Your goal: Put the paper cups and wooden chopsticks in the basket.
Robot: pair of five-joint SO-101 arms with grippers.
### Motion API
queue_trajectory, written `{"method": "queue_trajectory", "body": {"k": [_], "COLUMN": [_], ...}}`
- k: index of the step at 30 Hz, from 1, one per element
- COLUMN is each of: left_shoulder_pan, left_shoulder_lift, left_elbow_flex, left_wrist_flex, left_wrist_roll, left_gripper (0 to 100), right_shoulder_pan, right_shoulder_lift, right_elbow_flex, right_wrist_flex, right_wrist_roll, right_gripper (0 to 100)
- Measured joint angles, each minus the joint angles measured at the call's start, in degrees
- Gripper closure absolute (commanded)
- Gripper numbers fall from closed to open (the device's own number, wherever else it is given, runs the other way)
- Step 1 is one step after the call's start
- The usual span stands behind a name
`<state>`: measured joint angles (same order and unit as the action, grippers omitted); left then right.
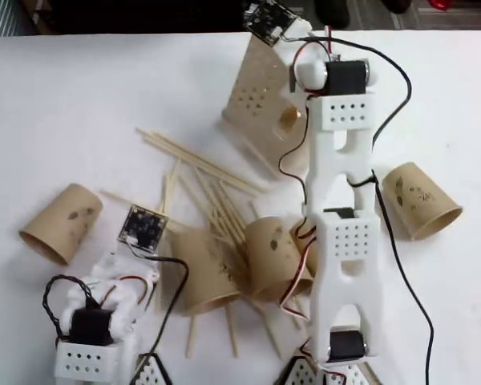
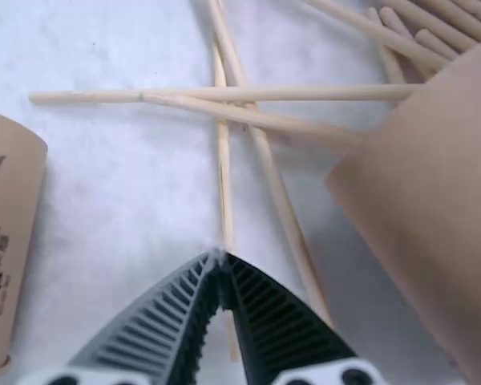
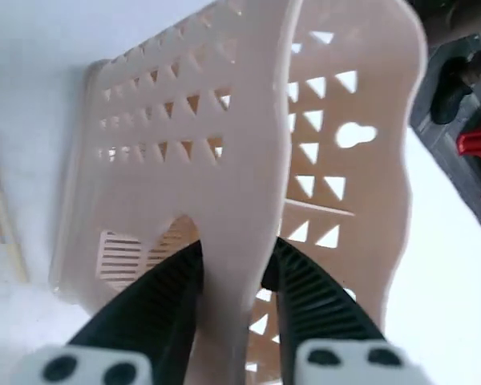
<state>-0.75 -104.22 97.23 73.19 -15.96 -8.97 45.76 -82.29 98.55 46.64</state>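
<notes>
The perforated beige basket (image 1: 254, 87) lies tipped at the table's far side. My right gripper (image 3: 235, 243) is shut on its wall (image 3: 224, 136), one jaw on each face. Several paper cups lie on their sides: one at the left (image 1: 62, 223), two in the middle (image 1: 200, 274) (image 1: 271, 255), one at the right (image 1: 421, 200). Wooden chopsticks (image 1: 204, 176) are scattered between them. My left gripper (image 2: 222, 258) is shut, its tips meeting right over a chopstick (image 2: 222, 160), with a cup (image 2: 4, 265) on one side and another cup (image 2: 433, 208) on the other.
The right arm (image 1: 343, 241) stretches from the near edge across the middle of the table, with its black cable (image 1: 401, 265) trailing beside the right-hand cup. The white table (image 1: 72, 104) is bare at the far left.
</notes>
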Motion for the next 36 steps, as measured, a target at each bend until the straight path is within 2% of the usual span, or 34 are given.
{"method": "queue_trajectory", "body": {"k": [7,12,26,32,36], "left_shoulder_pan": [0.0,0.0,0.0,0.0,0.0], "left_shoulder_lift": [0.0,0.0,0.0,0.0,0.0], "left_elbow_flex": [0.0,0.0,0.0,0.0,0.0], "left_wrist_flex": [0.0,0.0,0.0,0.0,0.0], "left_wrist_roll": [0.0,0.0,0.0,0.0,0.0], "left_gripper": [97,97,97,97,97], "right_shoulder_pan": [-2.37,-4.13,-5.71,-5.8,-6.15], "right_shoulder_lift": [-12.92,-19.16,-22.15,-26.64,-27.34], "right_elbow_flex": [20.22,31.12,32.44,32.44,36.92], "right_wrist_flex": [0.0,0.0,0.0,0.0,0.0], "right_wrist_roll": [0.0,0.0,-10.55,-11.34,-11.34], "right_gripper": [83.5,83.6,83.3,82.7,77.2]}}
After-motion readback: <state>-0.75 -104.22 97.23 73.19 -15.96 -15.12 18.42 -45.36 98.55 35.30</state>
